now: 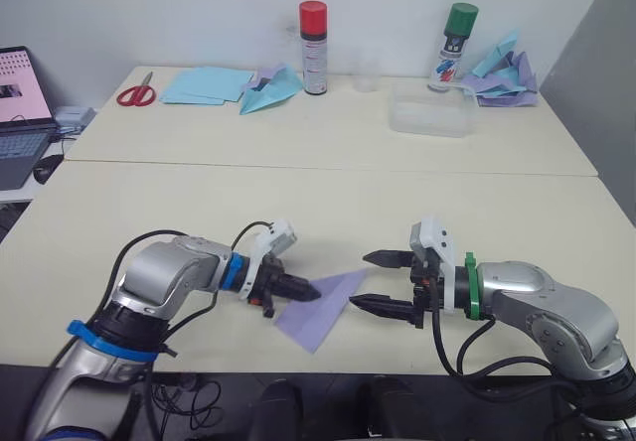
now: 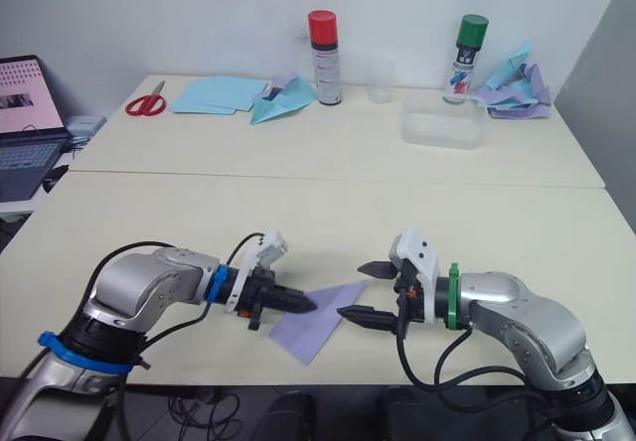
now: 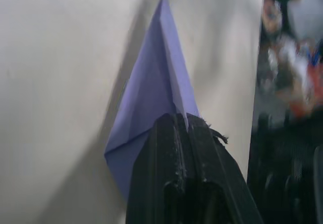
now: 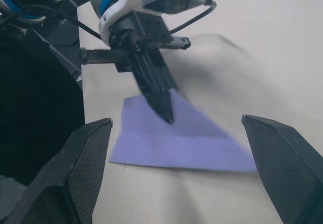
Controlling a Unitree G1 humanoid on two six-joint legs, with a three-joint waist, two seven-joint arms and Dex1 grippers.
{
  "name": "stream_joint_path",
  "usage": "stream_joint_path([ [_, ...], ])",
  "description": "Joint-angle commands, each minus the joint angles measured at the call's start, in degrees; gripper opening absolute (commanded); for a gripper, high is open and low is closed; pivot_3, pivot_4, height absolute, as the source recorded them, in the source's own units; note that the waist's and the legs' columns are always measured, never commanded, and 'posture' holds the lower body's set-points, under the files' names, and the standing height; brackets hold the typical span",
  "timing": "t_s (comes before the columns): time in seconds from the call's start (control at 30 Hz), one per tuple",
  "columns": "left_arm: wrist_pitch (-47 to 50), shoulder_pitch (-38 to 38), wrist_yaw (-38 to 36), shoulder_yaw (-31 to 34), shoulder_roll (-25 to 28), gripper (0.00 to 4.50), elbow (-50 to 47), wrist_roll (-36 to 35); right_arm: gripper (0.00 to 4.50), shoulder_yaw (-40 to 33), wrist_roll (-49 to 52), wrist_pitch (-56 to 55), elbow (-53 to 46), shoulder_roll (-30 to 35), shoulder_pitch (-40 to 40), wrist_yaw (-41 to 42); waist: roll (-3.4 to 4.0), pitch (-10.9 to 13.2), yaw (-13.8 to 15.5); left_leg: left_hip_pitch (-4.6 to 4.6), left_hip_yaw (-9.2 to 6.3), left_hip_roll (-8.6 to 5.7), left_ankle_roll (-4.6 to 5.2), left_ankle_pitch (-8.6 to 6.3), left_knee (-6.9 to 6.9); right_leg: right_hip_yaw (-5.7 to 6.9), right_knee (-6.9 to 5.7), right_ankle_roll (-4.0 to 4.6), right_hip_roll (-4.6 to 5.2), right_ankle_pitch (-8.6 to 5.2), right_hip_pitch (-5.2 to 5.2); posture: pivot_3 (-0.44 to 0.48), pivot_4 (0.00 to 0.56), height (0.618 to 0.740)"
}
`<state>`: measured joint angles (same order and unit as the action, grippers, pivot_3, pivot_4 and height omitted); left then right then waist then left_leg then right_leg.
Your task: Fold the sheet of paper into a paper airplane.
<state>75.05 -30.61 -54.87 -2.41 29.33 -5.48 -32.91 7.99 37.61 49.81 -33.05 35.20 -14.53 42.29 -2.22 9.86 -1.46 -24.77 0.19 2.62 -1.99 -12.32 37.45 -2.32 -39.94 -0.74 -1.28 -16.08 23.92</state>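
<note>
Left eye view: partly folded lavender-purple paper sheet lies at the cream counter's near edge, pinched by the left tool, fingers together. Right tool gapes wide just beside its tip.

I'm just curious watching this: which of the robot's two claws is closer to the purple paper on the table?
The left. The left gripper is shut on the sheet of paper, pinching its edge. The right gripper is open just beside the paper's pointed end, not touching it.
</note>
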Motion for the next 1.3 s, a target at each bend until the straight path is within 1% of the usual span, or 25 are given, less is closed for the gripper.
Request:
stream_joint_path([
  [0.03,15.1,-5.7,19.1,22.7,-16.4,0.03,0.6,3.8,4.30,-1.7,-1.5,-3.0,0.3,-0.3,0.4,-1.0,0.00,0.0,0.2,-0.01,-0.05,0.01,0.01,-0.01,0.20,0.11,-0.01,-0.01,0.00,0.00,-0.13,0.000,0.150,0.740],
  [0.07,16.9,-7.4,26.0,30.1,-23.9,0.03,-0.2,6.3,4.30,-1.8,-2.2,-3.8,1.1,-1.0,0.1,-1.9,-0.02,0.0,0.1,-0.01,-0.08,-0.01,0.02,-0.02,0.41,0.18,0.00,-0.01,0.00,0.00,-0.27,0.000,0.150,0.740],
  [0.1,17.4,-8.5,31.2,35.1,-29.8,0.03,-1.8,8.0,4.30,-1.9,-3.0,-4.5,1.8,-1.6,-0.1,-2.6,-0.02,0.0,0.0,0.01,-0.06,-0.05,0.02,-0.02,0.45,0.17,0.03,-0.07,0.00,0.03,-0.35,0.000,0.150,0.740],
  [0.17,17.5,-10.4,39.1,41.8,-38.1,0.03,-4.8,9.9,4.30,-1.6,-4.2,-5.8,2.7,-2.2,-0.3,-3.3,-0.04,0.0,-0.1,0.11,-0.06,-0.07,0.02,-0.02,0.48,0.11,0.09,-0.17,0.08,0.09,-0.52,0.000,0.150,0.740],
  [0.2,17.5,-11.2,42.2,44.1,-40.9,0.03,-6.0,10.9,4.30,-1.4,-4.8,-6.3,2.9,-2.3,-0.3,-3.3,-0.10,0.0,-0.3,0.13,-0.06,-0.07,0.02,-0.02,0.48,0.01,0.10,-0.23,0.13,0.13,-0.53,0.000,0.150,0.740],
  [0.23,17.5,-11.6,44.9,45.7,-43.6,0.03,-7.3,11.3,4.30,-1.1,-5.4,-7.0,3.2,-2.3,-0.2,-3.2,-0.13,0.1,-0.7,0.20,-0.05,-0.10,0.01,-0.02,0.46,-0.06,0.05,-0.24,0.15,0.14,-0.52,0.000,0.150,0.740],
  [0.3,17.5,-12.0,49.2,47.9,-46.8,0.03,-9.5,11.6,4.30,-0.6,-6.8,-8.4,3.6,-2.4,-0.1,-3.2,-0.13,0.1,-0.9,0.42,-0.04,-0.03,0.00,-0.03,0.36,-0.22,0.02,-0.24,0.08,0.19,-0.54,0.000,0.150,0.740],
  [0.33,17.5,-12.3,50.9,48.8,-47.8,0.53,-10.3,11.5,4.30,-0.4,-7.5,-9.1,3.9,-2.6,-0.1,-3.2,-0.13,0.1,-0.8,0.48,-0.08,-0.02,-0.01,-0.03,0.32,-0.19,0.01,-0.23,0.07,0.18,-0.60,0.000,0.150,0.740],
  [0.37,17.5,-13.0,52.8,50.6,-48.8,0.72,-11.3,11.4,4.30,0.1,-8.7,-10.4,4.5,-2.9,-0.3,-3.4,-0.13,0.1,-0.6,0.48,-0.05,-0.01,-0.01,-0.03,0.32,-0.10,0.01,-0.22,-0.01,0.18,-0.62,0.000,0.150,0.740],
  [0.43,17.5,-13.7,55.3,52.7,-50.0,1.30,-13.0,9.2,4.30,1.7,-12.3,-14.1,5.9,-3.1,-0.7,-3.4,-0.13,0.1,-0.4,0.48,-0.06,-0.01,-0.02,-0.02,0.33,-0.06,-0.01,-0.22,-0.08,0.18,-0.64,0.000,0.150,0.740],
  [0.53,17.5,-12.8,57.7,52.5,-49.3,2.32,-14.6,4.6,4.30,3.3,-15.1,-17.5,7.3,-3.9,-0.5,-3.3,-0.14,0.1,-0.3,0.48,-0.04,-0.05,-0.04,-0.02,0.36,-0.13,0.01,-0.23,0.02,0.19,-0.67,0.000,0.150,0.740],
  [0.63,17.5,-10.0,59.1,51.2,-43.5,3.29,-15.6,-2.4,4.30,5.5,-18.0,-20.7,8.9,-5.0,-0.5,-3.1,-0.14,0.1,-0.2,0.47,-0.04,-0.04,-0.05,-0.02,0.36,-0.18,0.04,-0.26,0.29,0.19,-0.69,0.000,0.150,0.740],
  [0.73,17.5,-8.1,58.8,50.4,-37.0,4.31,-14.7,-13.0,4.30,7.1,-20.5,-23.2,10.7,-6.4,-1.0,-3.2,-0.14,0.1,-0.2,0.47,0.08,-0.08,-0.05,-0.02,0.38,-0.20,0.11,-0.40,0.38,0.27,-0.69,0.000,0.150,0.740],
  [0.77,17.5,-7.6,59.1,50.1,-35.5,4.49,-14.2,-16.0,4.30,7.3,-20.9,-23.7,11.2,-6.8,-1.2,-3.3,-0.14,0.1,-0.2,0.47,0.11,-0.09,-0.05,-0.02,0.39,-0.20,0.12,-0.43,0.40,0.28,-0.69,0.000,0.150,0.740],
  [0.9,17.5,-4.8,59.6,48.5,-29.1,4.49,-11.5,-31.5,4.30,7.5,-23.5,-26.7,13.5,-8.3,-2.5,-3.6,-0.14,0.1,-0.2,0.48,0.04,-0.05,-0.06,-0.01,0.39,-0.22,0.11,-0.45,0.38,0.30,-0.69,0.000,0.150,0.740],
  [0.97,17.5,-2.8,58.7,46.1,-26.0,4.49,-10.9,-37.3,4.30,7.0,-24.3,-27.5,14.5,-9.0,-3.0,-4.1,-0.13,0.1,-0.3,0.55,0.03,-0.03,-0.06,-0.01,0.37,-0.22,0.07,-0.44,0.37,0.30,-0.70,0.000,0.150,0.740],
  [1.0,17.5,-2.2,58.3,45.2,-25.1,4.49,-10.9,-39.1,4.30,6.9,-24.9,-27.8,15.0,-9.1,-3.2,-4.4,-0.14,0.1,-0.2,0.57,0.03,-0.03,-0.06,-0.01,0.36,-0.21,0.06,-0.44,0.36,0.30,-0.70,0.000,0.150,0.740],
  [1.03,17.5,-1.8,58.4,44.5,-24.5,4.49,-10.7,-40.6,4.30,6.7,-25.4,-28.0,15.3,-9.2,-3.3,-4.6,-0.14,0.1,-0.2,0.59,0.01,-0.03,-0.06,-0.01,0.35,-0.22,0.07,-0.43,0.36,0.29,-0.71,0.000,0.150,0.740],
  [1.1,16.1,-1.1,59.4,44.0,-25.0,4.49,-9.6,-42.0,4.30,6.9,-27.6,-29.7,16.3,-8.8,-3.5,-4.9,-0.14,0.1,0.0,0.58,0.01,-0.03,-0.06,-0.01,0.36,-0.22,0.07,-0.43,0.36,0.29,-0.73,0.000,0.150,0.740],
  [1.17,14.5,0.6,58.5,41.7,-24.5,4.49,-9.5,-41.8,4.30,6.9,-30.2,-31.2,17.7,-8.3,-3.7,-5.9,-0.14,0.1,0.0,0.58,0.05,-0.08,-0.06,-0.01,0.38,-0.22,0.08,-0.43,0.38,0.29,-0.75,0.000,0.150,0.740],
  [1.27,12.5,4.3,55.8,37.9,-21.7,4.49,-11.2,-41.2,4.30,6.4,-33.4,-33.2,20.2,-8.2,-4.3,-7.5,-0.14,0.1,-0.1,0.60,0.19,-0.13,-0.06,-0.01,0.39,-0.29,0.10,-0.43,0.42,0.30,-0.75,0.000,0.150,0.740],
  [1.3,11.8,5.9,54.2,36.2,-19.9,4.49,-12.4,-40.8,4.30,6.2,-33.7,-33.6,20.9,-8.4,-4.5,-7.6,-0.14,0.1,-0.1,0.62,0.20,-0.12,-0.06,-0.01,0.38,-0.30,0.11,-0.43,0.42,0.30,-0.74,0.000,0.150,0.740],
])
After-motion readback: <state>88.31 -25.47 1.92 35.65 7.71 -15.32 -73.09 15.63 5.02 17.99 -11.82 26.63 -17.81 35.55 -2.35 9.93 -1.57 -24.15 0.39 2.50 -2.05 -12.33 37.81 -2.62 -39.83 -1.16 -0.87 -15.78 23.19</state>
